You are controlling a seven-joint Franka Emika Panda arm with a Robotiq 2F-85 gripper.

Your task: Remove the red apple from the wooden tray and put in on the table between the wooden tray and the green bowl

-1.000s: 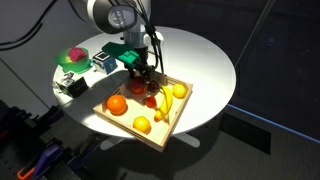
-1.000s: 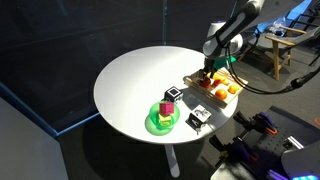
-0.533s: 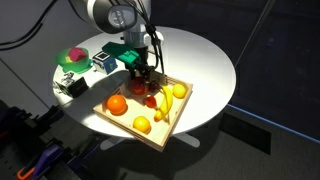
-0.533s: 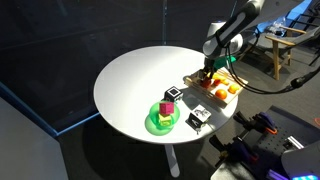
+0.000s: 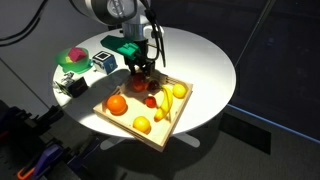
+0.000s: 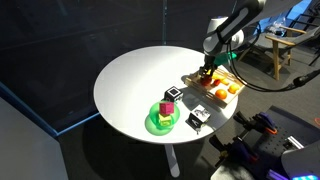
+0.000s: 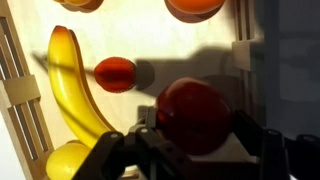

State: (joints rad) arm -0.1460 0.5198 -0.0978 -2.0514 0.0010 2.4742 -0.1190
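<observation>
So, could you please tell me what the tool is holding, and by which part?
The red apple: the tool appears clamped on its two opposite sides, over the wooden tray.

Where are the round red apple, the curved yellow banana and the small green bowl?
round red apple (image 7: 192,115): wrist view, its middle.
curved yellow banana (image 7: 72,85): wrist view, mid-curve.
small green bowl (image 6: 158,127): exterior view, front wall.
</observation>
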